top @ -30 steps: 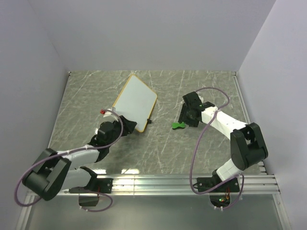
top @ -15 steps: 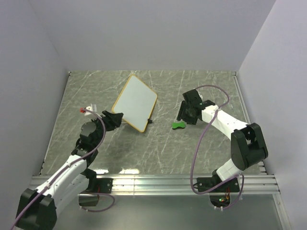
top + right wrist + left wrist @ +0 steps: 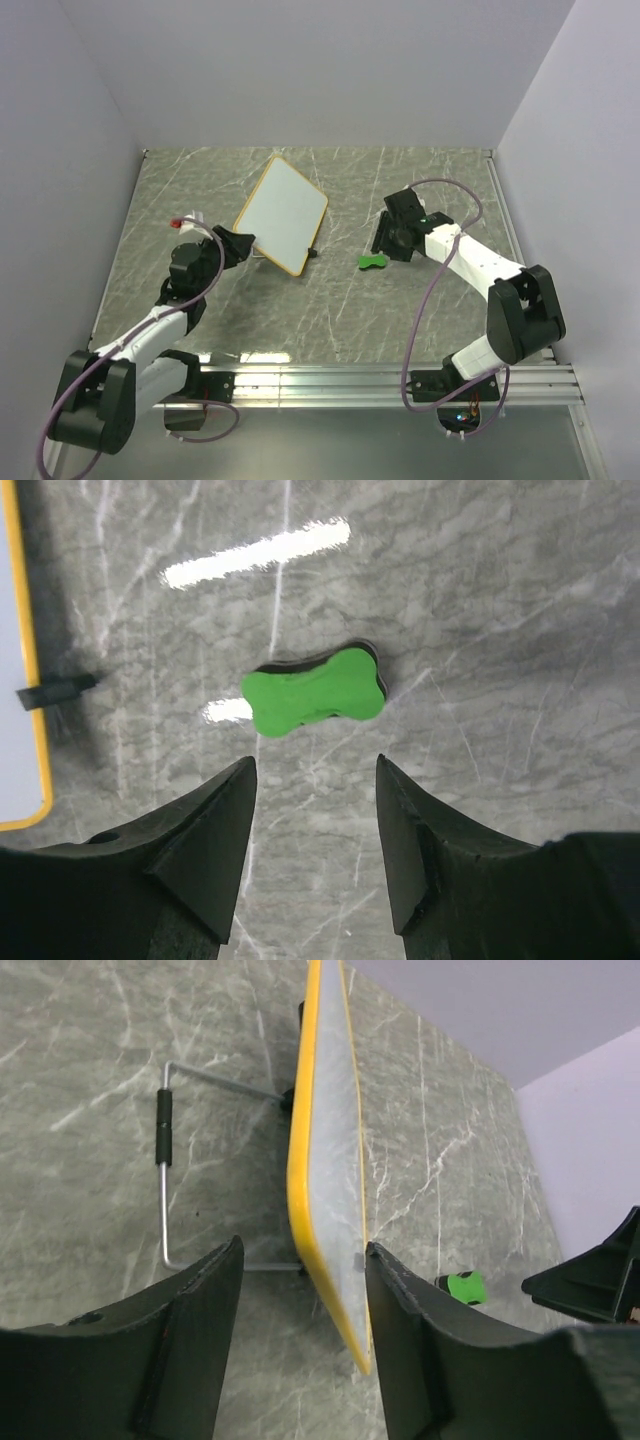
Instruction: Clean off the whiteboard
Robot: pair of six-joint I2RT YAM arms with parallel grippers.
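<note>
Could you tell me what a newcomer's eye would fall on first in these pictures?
The whiteboard, white with an orange-yellow rim, stands propped at a tilt on a wire stand toward the back of the grey marbled table, with the open left gripper close to its near-left edge. To its right a bright green, bone-shaped eraser lies flat on the table, with the open right gripper right by it.

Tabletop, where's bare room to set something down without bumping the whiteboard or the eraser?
Widest free patch: the near-middle table, in front of the whiteboard and green eraser. The far right corner is bare too. Crowded: left gripper at the whiteboard's near edge, right gripper by the eraser.
</note>
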